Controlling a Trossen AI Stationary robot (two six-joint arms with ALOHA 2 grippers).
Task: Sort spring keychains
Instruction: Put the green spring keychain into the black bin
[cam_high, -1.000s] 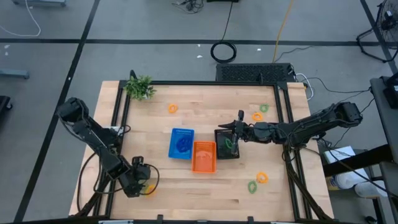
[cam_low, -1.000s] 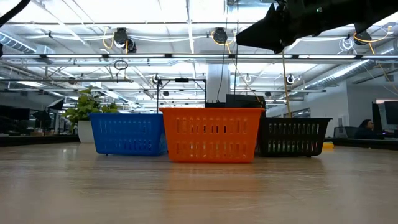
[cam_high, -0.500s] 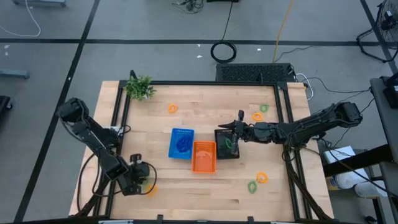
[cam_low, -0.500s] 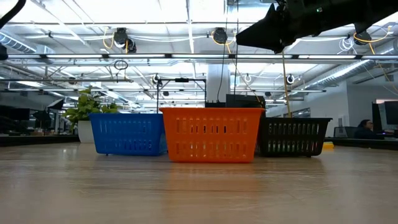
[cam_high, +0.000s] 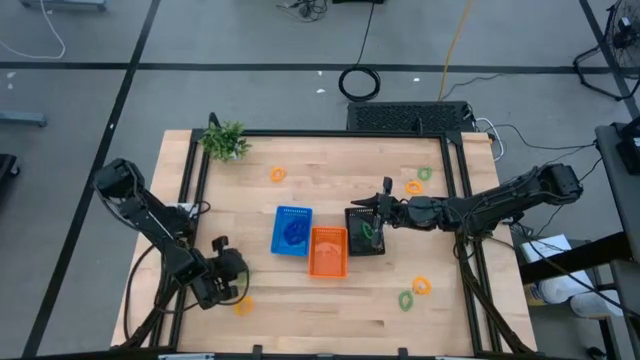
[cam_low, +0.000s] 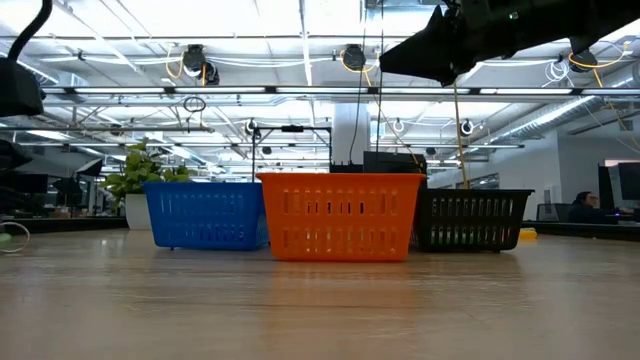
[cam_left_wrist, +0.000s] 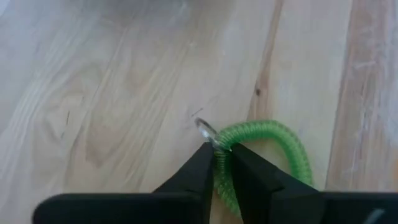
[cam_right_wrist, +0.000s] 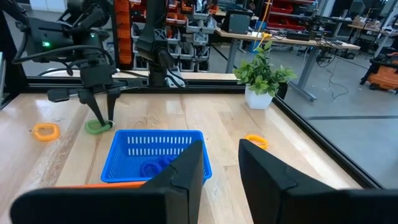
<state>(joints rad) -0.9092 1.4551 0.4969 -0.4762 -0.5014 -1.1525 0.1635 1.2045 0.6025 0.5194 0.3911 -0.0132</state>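
Green spring keychain (cam_left_wrist: 273, 140): 1 thin ribbed plastic coil bent into a loop, small metal ring at 1 end; lies on the table (cam_left_wrist: 112, 93), well apart from the blue basket (cam_high: 292, 230). Left gripper (cam_left_wrist: 222, 163) pinches it. Right gripper (cam_right_wrist: 219, 163) spread, empty, over the black basket (cam_high: 366, 232).

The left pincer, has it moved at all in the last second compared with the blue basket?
Yes. In the high view the left pincer has shifted slightly toward the blue basket, away from the table's near edge.
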